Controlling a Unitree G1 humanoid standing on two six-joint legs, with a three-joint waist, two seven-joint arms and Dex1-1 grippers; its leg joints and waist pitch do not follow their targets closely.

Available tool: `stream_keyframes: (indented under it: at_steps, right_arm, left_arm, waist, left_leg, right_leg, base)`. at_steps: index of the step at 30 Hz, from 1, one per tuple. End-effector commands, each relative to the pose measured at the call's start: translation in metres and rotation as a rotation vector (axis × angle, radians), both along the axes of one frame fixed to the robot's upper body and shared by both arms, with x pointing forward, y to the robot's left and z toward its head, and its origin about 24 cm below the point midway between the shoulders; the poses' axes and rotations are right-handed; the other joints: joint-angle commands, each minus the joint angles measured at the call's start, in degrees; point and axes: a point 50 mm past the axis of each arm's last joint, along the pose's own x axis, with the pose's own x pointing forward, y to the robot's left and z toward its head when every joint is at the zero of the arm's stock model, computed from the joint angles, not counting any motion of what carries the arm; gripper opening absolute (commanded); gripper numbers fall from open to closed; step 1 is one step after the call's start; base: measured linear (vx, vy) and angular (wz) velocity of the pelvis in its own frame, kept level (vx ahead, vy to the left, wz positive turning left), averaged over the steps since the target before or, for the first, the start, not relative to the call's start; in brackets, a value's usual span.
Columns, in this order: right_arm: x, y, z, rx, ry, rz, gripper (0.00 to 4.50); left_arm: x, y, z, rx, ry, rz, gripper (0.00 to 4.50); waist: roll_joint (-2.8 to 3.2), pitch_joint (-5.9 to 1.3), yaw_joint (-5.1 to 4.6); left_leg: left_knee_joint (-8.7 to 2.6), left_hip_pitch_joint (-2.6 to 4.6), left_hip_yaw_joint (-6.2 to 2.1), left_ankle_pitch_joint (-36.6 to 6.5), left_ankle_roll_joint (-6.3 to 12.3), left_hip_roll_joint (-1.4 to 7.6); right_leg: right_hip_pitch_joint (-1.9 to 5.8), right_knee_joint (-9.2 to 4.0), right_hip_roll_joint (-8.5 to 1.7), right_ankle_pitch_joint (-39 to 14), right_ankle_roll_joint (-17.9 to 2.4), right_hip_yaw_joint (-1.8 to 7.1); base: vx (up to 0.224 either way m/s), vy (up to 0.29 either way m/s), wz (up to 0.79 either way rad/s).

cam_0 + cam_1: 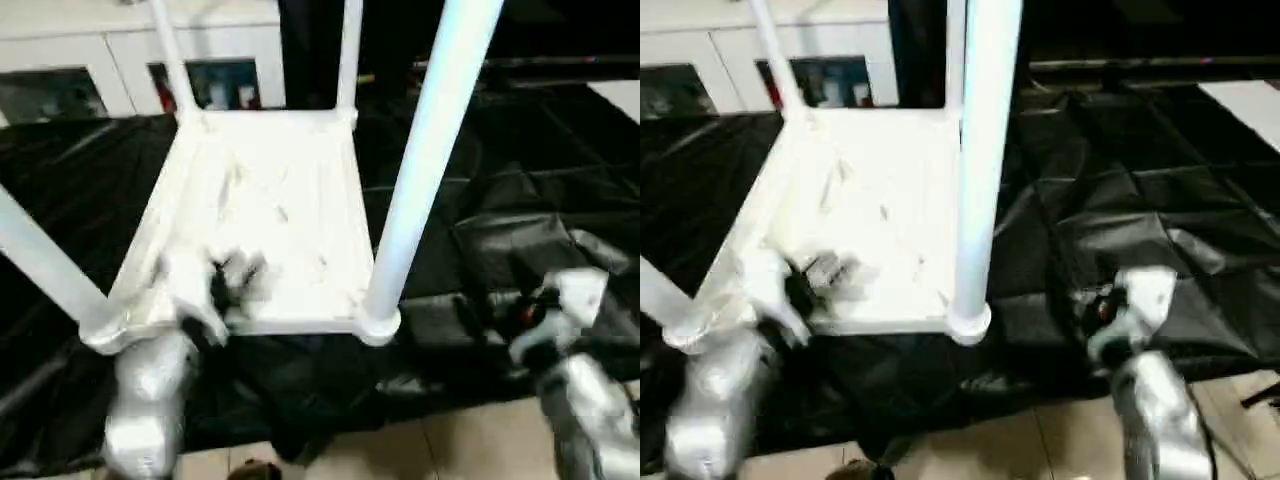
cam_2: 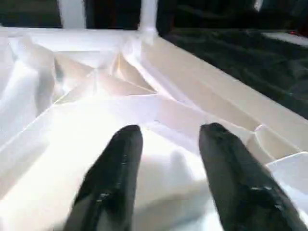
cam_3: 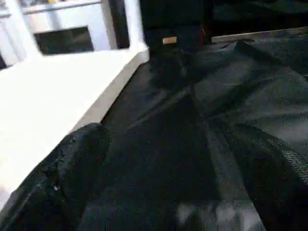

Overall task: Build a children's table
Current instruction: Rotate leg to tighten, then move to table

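The children's table (image 1: 270,210) lies upside down on a black sheet, its ribbed white underside facing up. Its four white legs stand upward; the nearest ones are the front right leg (image 1: 425,150) and the front left leg (image 1: 40,260). My left gripper (image 1: 232,282) hovers over the underside near the front left corner. In the left wrist view its black fingers (image 2: 120,163) stand apart over the white ribs with nothing between them. My right gripper (image 1: 1095,305) is to the right of the table above the sheet, open and empty, as the right wrist view (image 3: 173,144) also shows.
The black sheet (image 1: 520,200) covers the ground around the table, wrinkled on the right. A white cabinet (image 1: 100,50) with glass doors stands behind at the left. Light floor tile (image 1: 450,450) shows along the near edge.
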Motion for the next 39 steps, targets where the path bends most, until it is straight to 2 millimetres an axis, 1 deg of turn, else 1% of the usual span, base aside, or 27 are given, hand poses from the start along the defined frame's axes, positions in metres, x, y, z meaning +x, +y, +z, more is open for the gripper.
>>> stream_keyframes:
  at_steps: [1, 2, 3, 4, 5, 6, 7, 9, 10, 11, 14, 15, 16, 19, 20, 21, 23, 24, 25, 26, 27, 29, 31, 33, 36, 37, 39]
  right_arm:
    - [-0.010, 0.003, -0.002, -0.006, 0.044, -0.011, 4.50]
    - [-0.013, 0.002, -0.004, -0.033, 0.072, -0.020, 4.50]
    - [-0.014, 0.002, -0.005, -0.045, 0.082, -0.024, 4.50]
    - [-0.016, 0.003, -0.007, -0.052, 0.110, -0.032, 4.50]
    - [-0.016, 0.004, -0.008, -0.047, 0.123, -0.037, 4.50]
    - [-0.015, 0.005, -0.007, -0.044, 0.122, -0.036, 4.50]
    - [-0.013, 0.007, -0.003, -0.054, 0.105, -0.039, 4.50]
    - [-0.010, 0.007, -0.002, -0.083, 0.102, -0.052, 4.50]
    - [-0.007, 0.008, -0.003, -0.098, 0.116, -0.054, 4.50]
    - [-0.004, 0.008, -0.003, -0.097, 0.127, -0.056, 4.50]
    - [0.000, 0.012, 0.000, -0.120, 0.067, -0.011, 4.50]
    - [0.000, 0.017, 0.001, -0.113, 0.043, 0.028, 4.50]
    - [0.000, 0.021, 0.002, -0.105, 0.030, 0.053, 4.50]
    - [0.003, 0.033, 0.000, -0.036, 0.061, 0.124, 4.50]
    - [0.005, 0.036, 0.000, -0.020, 0.065, 0.149, 4.50]
    - [0.009, 0.033, -0.001, 0.006, 0.076, 0.158, 4.50]
    - [0.014, 0.029, 0.002, 0.012, 0.070, 0.143, 4.50]
    - [0.019, 0.026, 0.003, 0.016, 0.060, 0.131, 4.50]
    - [0.022, 0.022, 0.003, -0.014, 0.047, 0.089, 4.50]
    - [0.022, 0.021, 0.003, -0.021, 0.045, 0.086, 4.50]
    - [0.023, 0.021, 0.007, -0.035, 0.020, 0.098, 4.50]
    - [0.024, 0.020, 0.012, -0.012, -0.006, 0.102, 4.50]
    - [0.027, 0.020, 0.010, -0.008, 0.003, 0.100, 4.50]
    - [0.029, 0.022, 0.010, -0.008, 0.005, 0.113, 4.50]
    - [0.036, 0.030, 0.002, -0.006, 0.015, 0.141, 4.50]
    - [0.037, 0.031, 0.000, -0.016, 0.024, 0.131, 4.50]
    - [0.037, 0.032, 0.002, 0.014, 0.014, 0.135, 4.50]
  left_arm:
    - [-0.003, -0.006, 0.010, -0.001, -0.053, 0.029, 2.50]
    - [-0.005, -0.009, 0.007, -0.018, -0.031, 0.031, 2.50]
    - [-0.006, -0.010, 0.005, -0.025, -0.021, 0.032, 2.50]
    - [-0.007, -0.012, 0.003, -0.023, 0.000, 0.028, 2.50]
    - [-0.008, -0.013, 0.002, -0.015, 0.011, 0.026, 2.50]
    - [-0.008, -0.014, 0.003, -0.015, 0.011, 0.026, 2.50]
    - [-0.007, -0.014, 0.004, -0.001, 0.011, 0.038, 2.50]
    - [-0.006, -0.013, 0.004, 0.013, 0.008, 0.046, 2.50]
    - [-0.004, -0.011, 0.003, 0.035, 0.010, 0.062, 2.50]
    - [-0.004, -0.008, 0.003, 0.052, 0.000, 0.084, 2.50]
    - [-0.005, 0.002, 0.001, 0.056, 0.014, 0.150, 2.50]
    - [-0.007, 0.006, 0.003, 0.045, 0.007, 0.164, 2.50]
    - [-0.008, 0.008, 0.005, 0.038, 0.000, 0.172, 2.50]
    - [-0.009, 0.017, 0.008, 0.051, -0.014, 0.223, 2.50]
    - [-0.008, 0.017, 0.009, 0.056, -0.018, 0.230, 2.50]
    - [-0.003, 0.013, 0.017, 0.049, -0.054, 0.225, 2.50]
    - [0.005, 0.009, 0.026, 0.028, -0.086, 0.219, 2.50]
    - [0.011, 0.008, 0.027, 0.021, -0.092, 0.217, 2.50]
    - [0.015, 0.007, 0.023, 0.054, -0.082, 0.209, 2.50]
    - [0.015, 0.006, 0.022, 0.059, -0.080, 0.205, 2.50]
    - [0.016, 0.003, 0.022, 0.061, -0.085, 0.166, 2.50]
    - [0.017, 0.002, 0.021, 0.059, -0.073, 0.151, 2.50]
    - [0.016, 0.008, 0.023, 0.058, -0.074, 0.163, 2.50]
    - [0.016, 0.010, 0.024, 0.059, -0.078, 0.169, 2.50]
    - [0.020, 0.017, 0.023, 0.078, -0.083, 0.197, 2.50]
    - [0.020, 0.018, 0.022, 0.088, -0.069, 0.212, 2.50]
    - [0.020, 0.016, 0.024, 0.070, -0.075, 0.192, 2.50]
  waist:
    - [-0.13, -2.00, -0.66]
    - [0.37, -1.49, -1.12]
    - [-0.12, -1.49, -1.23]
    - [0.10, -1.42, -1.43]
    - [-0.18, -1.43, -1.69]
    - [0.26, -1.40, -2.13]
    - [0.00, -1.22, -2.72]
    - [-0.48, -1.06, -3.25]
    - [-0.23, -1.05, -3.67]
    - [-1.03, -1.05, -3.88]
    - [-0.98, -1.49, -3.95]
    - [-1.83, -1.77, -4.08]
    - [-1.23, -1.71, -3.81]
    - [-1.73, -2.26, -3.68]
    - [-1.50, -2.28, -3.40]
    - [-2.36, -2.43, -3.30]
    - [-1.71, -3.09, -2.51]
    - [-1.66, -2.75, -2.34]
    - [-0.72, -1.40, -2.16]
    - [-1.27, -1.86, -2.06]
    - [-1.03, -2.32, -1.91]
    - [-1.28, -2.56, -1.89]
    - [-2.26, -3.40, -1.80]
    - [-1.72, -3.27, -1.72]
    - [-1.88, -3.23, -1.93]
    - [-0.99, -3.11, -2.00]
    - [-1.33, -3.09, -1.86]
  left_leg:
    - [-5.51, 2.15, -1.77, -20.73, 0.62, 3.46]
    - [-5.87, 2.21, -1.96, -23.77, -0.90, 3.38]
    - [-5.88, 2.28, -1.98, -24.55, -1.49, 3.34]
    - [-5.89, 2.30, -2.09, -24.83, -2.05, 3.00]
    - [-5.93, 2.32, -2.03, -24.83, -1.99, 2.87]
    - [-6.08, 2.40, -2.24, -25.01, -1.82, 2.85]
    - [-6.16, 2.01, -2.34, -25.68, -1.89, 2.70]
    - [-6.10, 2.03, -2.33, -25.76, -1.83, 2.70]
    - [-6.10, 1.84, -2.48, -25.74, -1.83, 2.59]
    - [-6.09, 1.64, -2.47, -25.35, -1.69, 2.59]
    - [-5.76, 1.96, -2.43, -23.37, -1.44, 2.79]
    - [-5.55, 1.97, -2.24, -22.40, -1.09, 2.81]
    - [-5.57, 1.98, -2.17, -20.99, -0.36, 2.87]
    - [-5.08, 1.89, -1.95, -16.59, 1.92, 2.82]
    - [-4.96, 1.92, -1.94, -14.90, 2.72, 2.92]
    - [-4.70, 1.94, -1.76, -14.15, 3.39, 2.91]
    - [-4.30, 2.22, -1.84, -10.41, 4.58, 2.97]
    - [-4.26, 2.39, -1.66, -9.60, 4.68, 2.98]
    - [-4.83, 2.21, -1.58, -11.68, 3.96, 2.86]
    - [-4.65, 2.55, -1.60, -13.19, 2.86, 2.80]
    - [-4.50, 2.57, -1.66, -13.11, 2.50, 2.77]
    - [-4.45, 2.35, -1.69, -12.48, 2.22, 2.74]
    - [-4.06, 2.13, -1.67, -10.26, 3.16, 2.73]
    - [-4.14, 2.24, -1.66, -10.58, 3.18, 2.85]
    - [-4.25, 2.29, -1.65, -13.86, 1.71, 2.80]
    - [-4.57, 2.62, -1.75, -17.37, -0.45, 2.87]
    - [-4.65, 2.61, -1.83, -18.49, -1.31, 2.85]
  right_leg:
    - [0.94, -5.38, -1.43, -18.16, -5.93, 2.24]
    - [0.66, -5.63, -1.10, -20.09, -4.98, 2.44]
    - [0.72, -5.79, -0.99, -20.62, -4.37, 2.55]
    - [0.70, -5.71, -0.98, -21.12, -3.61, 2.81]
    - [0.69, -5.94, -0.87, -21.23, -3.18, 2.90]
    - [0.57, -6.03, -0.88, -21.56, -3.00, 2.99]
    - [0.72, -6.18, -0.91, -22.85, -2.68, 2.90]
    - [0.42, -6.41, -0.95, -24.16, -2.28, 2.96]
    - [0.60, -6.32, -1.11, -24.75, -2.27, 2.90]
    - [0.70, -6.40, -1.04, -24.84, -2.09, 2.85]
    - [0.67, -6.00, -1.04, -20.15, -3.41, 2.97]
    - [0.82, -5.90, -0.91, -18.71, -3.74, 2.99]
    - [0.82, -5.62, -0.97, -16.09, -4.75, 3.07]
    - [1.40, -4.75, -0.75, -8.25, -7.13, 2.92]
    - [1.47, -4.55, -0.86, -6.20, -7.88, 2.92]
    - [1.61, -4.50, -0.83, -5.28, -8.18, 2.91]
    - [1.84, -3.73, -0.94, -1.66, -9.55, 2.83]
    - [1.55, -3.75, -0.73, -0.49, -10.14, 2.82]
    - [0.84, -4.31, -0.32, -1.99, -9.53, 2.87]
    - [1.25, -4.11, -0.55, -3.44, -9.09, 2.89]
    - [1.56, -3.96, -0.67, -3.66, -8.92, 2.94]
    - [1.86, -3.86, -0.77, -3.27, -8.66, 2.92]
    - [2.33, -3.43, -1.12, -2.65, -9.68, 2.82]
    - [2.04, -3.66, -1.11, -3.91, -9.88, 2.82]
    - [1.79, -3.98, -1.01, -8.62, -9.45, 2.84]
    - [1.46, -4.46, -0.75, -11.59, -8.55, 2.88]
    - [1.54, -4.42, -0.77, -12.25, -7.97, 2.92]
  base:
    - [0.000, 0.000, 0.00]
    - [0.000, 0.000, 0.00]
    - [0.000, 0.000, 0.00]
    - [0.000, 0.000, 0.00]
    - [0.000, 0.000, 0.00]
    - [0.000, 0.000, 0.00]
    - [0.000, 0.000, 0.00]
    - [0.000, 0.000, 0.00]
    - [0.000, 0.000, 0.00]
    - [0.000, 0.000, 0.00]
    - [0.000, 0.000, 0.00]
    - [0.000, 0.000, 0.00]
    - [0.000, 0.000, 0.00]
    - [0.000, 0.000, 0.00]
    - [0.000, 0.000, 0.00]
    - [0.000, 0.000, 0.00]
    - [0.000, 0.000, 0.00]
    - [0.000, 0.000, 0.00]
    - [0.000, 0.000, 0.00]
    - [0.000, 0.000, 0.00]
    - [0.000, 0.000, 0.00]
    - [0.000, 0.000, 0.00]
    - [0.000, 0.000, 0.00]
    - [0.000, 0.000, 0.00]
    - [0.000, 0.000, 0.00]
    - [0.000, 0.000, 0.00]
    - [0.000, 0.000, 0.00]
